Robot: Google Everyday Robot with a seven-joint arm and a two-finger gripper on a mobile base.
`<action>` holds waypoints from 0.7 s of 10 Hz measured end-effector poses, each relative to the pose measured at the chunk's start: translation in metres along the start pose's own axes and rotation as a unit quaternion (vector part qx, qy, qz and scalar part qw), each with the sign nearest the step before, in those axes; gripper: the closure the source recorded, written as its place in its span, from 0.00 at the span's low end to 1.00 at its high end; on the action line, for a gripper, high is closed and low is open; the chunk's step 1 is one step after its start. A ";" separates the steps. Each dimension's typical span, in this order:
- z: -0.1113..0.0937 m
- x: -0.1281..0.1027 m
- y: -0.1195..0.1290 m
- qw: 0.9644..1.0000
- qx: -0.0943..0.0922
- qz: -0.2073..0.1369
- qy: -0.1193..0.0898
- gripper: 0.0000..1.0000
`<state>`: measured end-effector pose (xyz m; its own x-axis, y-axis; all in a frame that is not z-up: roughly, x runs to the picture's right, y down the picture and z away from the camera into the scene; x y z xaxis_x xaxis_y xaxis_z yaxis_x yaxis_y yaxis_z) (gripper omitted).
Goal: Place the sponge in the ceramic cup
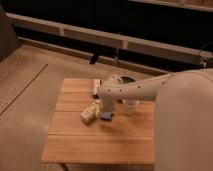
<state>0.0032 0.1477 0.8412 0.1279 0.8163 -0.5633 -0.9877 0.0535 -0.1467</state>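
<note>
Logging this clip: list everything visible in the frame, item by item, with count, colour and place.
table: one, light wood slats, centre of view.
sponge: one, blue, mid-table, beneath the gripper.
ceramic cup: one, pale whitish, upright, just right of the sponge in view.
carton: one, beige, just left of the sponge.
bowl: one, dark greenish, table's back edge, partly behind the arm.
small object: one, dark and white, back edge; unidentifiable.
arm: one, white, reaching in from the right.
gripper: one, at the arm's end, over the sponge.
</note>
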 end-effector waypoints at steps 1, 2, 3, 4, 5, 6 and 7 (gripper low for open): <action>0.006 -0.006 -0.001 1.000 -0.003 -0.012 0.001 0.35; 0.009 -0.009 0.001 1.000 -0.008 -0.019 0.001 0.35; 0.013 -0.011 0.002 1.000 -0.013 -0.025 0.002 0.35; 0.017 -0.012 0.002 0.999 -0.017 -0.029 0.003 0.35; 0.020 -0.015 -0.001 0.999 -0.022 -0.032 0.003 0.35; 0.021 -0.018 -0.006 0.999 -0.024 -0.030 0.002 0.35; 0.022 -0.021 -0.012 0.999 -0.026 -0.029 0.002 0.35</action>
<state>0.0101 0.1432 0.8727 0.1844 0.8107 -0.5556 -0.9730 0.0706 -0.2199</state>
